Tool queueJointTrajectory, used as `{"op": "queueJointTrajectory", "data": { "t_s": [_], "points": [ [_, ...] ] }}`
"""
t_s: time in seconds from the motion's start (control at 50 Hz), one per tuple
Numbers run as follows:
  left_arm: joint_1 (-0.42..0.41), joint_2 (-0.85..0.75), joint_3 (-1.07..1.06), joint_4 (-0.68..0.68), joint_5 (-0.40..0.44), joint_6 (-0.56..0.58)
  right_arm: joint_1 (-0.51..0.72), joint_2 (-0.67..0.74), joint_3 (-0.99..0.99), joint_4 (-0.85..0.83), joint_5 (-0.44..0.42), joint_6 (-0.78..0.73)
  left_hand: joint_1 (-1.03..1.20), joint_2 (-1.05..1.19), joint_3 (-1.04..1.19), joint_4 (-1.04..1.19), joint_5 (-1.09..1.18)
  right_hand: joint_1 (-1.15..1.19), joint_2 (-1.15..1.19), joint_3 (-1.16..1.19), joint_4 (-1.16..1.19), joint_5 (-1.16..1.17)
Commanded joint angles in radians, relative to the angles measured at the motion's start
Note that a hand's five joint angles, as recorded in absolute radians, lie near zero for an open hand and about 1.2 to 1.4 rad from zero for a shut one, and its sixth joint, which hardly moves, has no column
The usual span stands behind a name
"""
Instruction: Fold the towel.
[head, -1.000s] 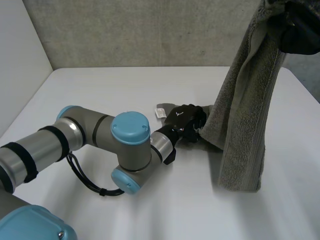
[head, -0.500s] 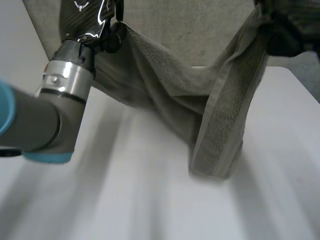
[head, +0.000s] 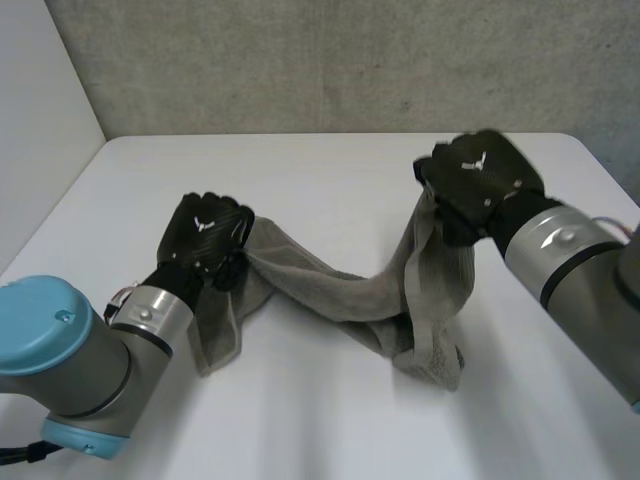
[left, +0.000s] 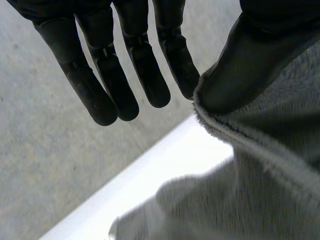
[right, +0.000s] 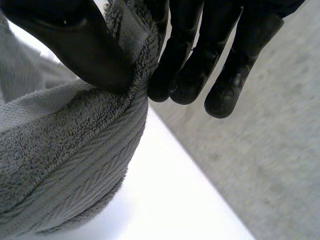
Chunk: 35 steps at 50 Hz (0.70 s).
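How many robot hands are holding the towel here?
2. The left robot hand pinches the towel at its left end; the right robot hand pinches its right end, lifted.

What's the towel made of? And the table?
The towel looks like soft terry cloth, probably cotton: fuzzy loops and ribbed bands. The table looks smooth, matte white, maybe laminate or painted; no grain shows.

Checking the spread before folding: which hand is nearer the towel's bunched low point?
The right hand: the towel drops from its pinch to a bunch on the table beside it, while a long sagging span runs across to the left hand.
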Motion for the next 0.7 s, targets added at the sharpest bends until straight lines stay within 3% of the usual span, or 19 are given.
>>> {"op": "queueJointTrajectory", "data": {
  "t_s": [0.02, 0.16, 0.2, 0.3, 0.42, 0.54, 0.7],
  "points": [
    [0.009, -0.061, 0.007, 0.006, -0.003, 0.117, -0.036, 0.048, 0.095, -0.048, 0.008, -0.005, -0.009, -0.019, -0.04, -0.018, -0.027, 0.079, 0.061, 0.061, 0.066, 0.064],
    [0.007, -0.087, 0.002, 0.006, -0.006, 0.125, -0.072, 0.047, 0.2, -0.184, 0.007, -0.009, -0.239, -0.248, -0.27, -0.247, -0.257, 0.079, 0.061, 0.061, 0.066, 0.064],
    [0.007, -0.096, 0.004, 0.006, -0.006, 0.123, -0.081, 0.045, 0.217, -0.209, 0.008, -0.005, -0.481, -0.491, -0.512, -0.489, -0.499, 0.079, 0.061, 0.061, 0.066, 0.064],
    [0.004, -0.096, 0.014, 0.006, -0.018, 0.11, -0.13, 0.041, 0.261, -0.276, 0.013, 0.011, -0.766, -0.776, -0.797, -0.775, -0.785, 0.079, 0.061, 0.061, 0.066, 0.064],
    [-0.006, -0.092, 0.021, -0.001, -0.034, 0.054, -0.152, 0.044, 0.275, -0.322, 0.036, 0.052, -0.846, -0.856, -0.877, -0.855, -0.865, 0.079, 0.061, 0.061, 0.066, 0.064],
    [-0.017, -0.067, 0.008, -0.024, -0.029, -0.073, -0.184, 0.06, 0.277, -0.347, 0.079, 0.072, -0.882, -0.891, -0.912, -0.89, -0.9, 0.079, 0.061, 0.061, 0.066, 0.064],
    [-0.002, 0.023, -0.001, -0.235, -0.019, -0.136, -0.185, 0.142, 0.283, -0.437, 0.126, 0.043, -0.917, -0.927, -0.948, -0.925, -0.935, 0.079, 0.061, 0.061, 0.066, 0.064]
  ]
}}
